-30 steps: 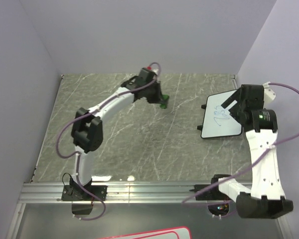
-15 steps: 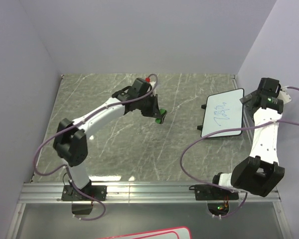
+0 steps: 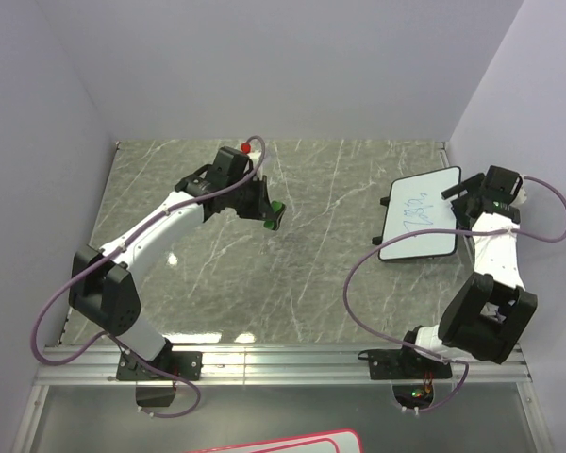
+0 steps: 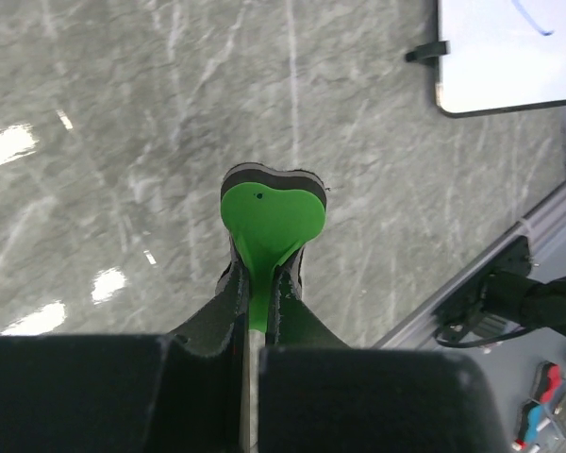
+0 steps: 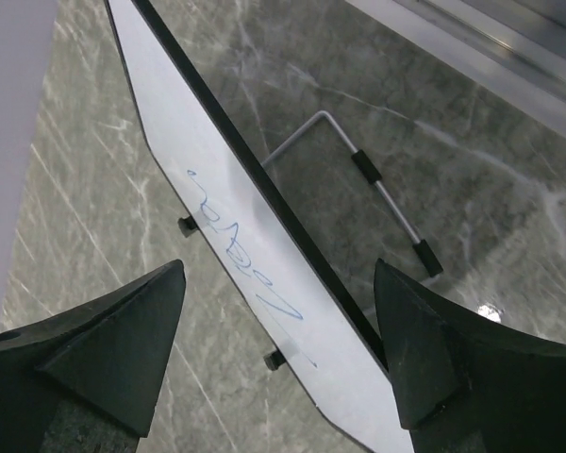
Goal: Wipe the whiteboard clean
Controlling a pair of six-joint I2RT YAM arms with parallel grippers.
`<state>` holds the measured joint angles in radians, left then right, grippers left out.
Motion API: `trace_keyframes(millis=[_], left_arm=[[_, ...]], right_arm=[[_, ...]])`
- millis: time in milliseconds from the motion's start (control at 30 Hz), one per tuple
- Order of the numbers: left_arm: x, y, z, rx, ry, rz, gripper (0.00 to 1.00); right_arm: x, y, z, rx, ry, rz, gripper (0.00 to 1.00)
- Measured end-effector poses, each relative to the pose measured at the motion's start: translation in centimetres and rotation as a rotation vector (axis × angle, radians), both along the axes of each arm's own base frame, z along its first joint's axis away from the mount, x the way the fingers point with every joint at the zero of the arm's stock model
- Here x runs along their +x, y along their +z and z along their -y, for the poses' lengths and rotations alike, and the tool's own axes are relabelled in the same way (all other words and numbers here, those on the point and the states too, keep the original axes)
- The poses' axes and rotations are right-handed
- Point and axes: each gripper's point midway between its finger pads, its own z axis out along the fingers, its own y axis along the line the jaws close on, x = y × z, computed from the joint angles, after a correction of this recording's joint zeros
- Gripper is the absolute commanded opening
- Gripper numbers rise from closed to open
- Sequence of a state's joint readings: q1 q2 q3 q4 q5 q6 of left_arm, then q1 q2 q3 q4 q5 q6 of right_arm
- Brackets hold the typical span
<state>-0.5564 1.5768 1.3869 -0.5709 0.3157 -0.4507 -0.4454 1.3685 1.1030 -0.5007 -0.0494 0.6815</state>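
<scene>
One green eraser (image 4: 272, 212) gripped, whiteboard (image 3: 420, 236) scribbled

A polished sheen with bright glare spots is shown by the grey marble-patterned counter (image 3: 217, 274). The small white rectangular whiteboard (image 3: 420, 225) is seen as smooth and glossy, rimmed in thin black plastic. A flat green heart-shaped plastic eraser (image 4: 272, 215) is backed by a dark foam-like layer. A thin bare-metal wire stand (image 5: 396, 209) is sleeved in matt black

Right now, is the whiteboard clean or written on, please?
Written on: blue scribbles show on the whiteboard.
</scene>
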Motion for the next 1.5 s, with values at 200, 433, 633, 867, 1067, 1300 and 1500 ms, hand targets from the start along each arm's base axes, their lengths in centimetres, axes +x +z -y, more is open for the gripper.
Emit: trace_keyframes(millis=[200,433,633,867,1067,1300,1500], left_arm=[[0.7,-1.1,-2.0,0.034,0.023,-0.013,0.0],[1.1,-1.2,-2.7,0.038,0.034,-0.015,0.0],[0.8,-1.4,-2.8,0.043,0.032,-0.028,0.0],[0.9,-1.5,-3.1,0.058,0.048,-0.028,0.0],[1.0,-1.2,-3.4,0.061,0.071,-0.018,0.0],[1.2,-1.0,-3.6,0.062,0.1,-0.018,0.0],[0.8,0.1,-3.9,0.046,0.121,-0.003,0.0]], right_arm=[[0.4,-1.1,0.2,-0.012,0.024,0.002,0.81],[0.3,-2.5,-0.6,0.0,0.073,-0.001,0.58],[0.0,-4.2,-2.4,0.049,0.154,-0.006,0.35],[2.7,-2.3,-5.1,0.074,0.283,0.13,0.08],[4.3,-1.0,-7.7,0.021,0.36,0.17,0.0],[4.9,-1.4,-14.8,0.049,0.549,0.195,0.0],[4.6,-1.6,-22.0,0.103,0.763,0.234,0.0]])
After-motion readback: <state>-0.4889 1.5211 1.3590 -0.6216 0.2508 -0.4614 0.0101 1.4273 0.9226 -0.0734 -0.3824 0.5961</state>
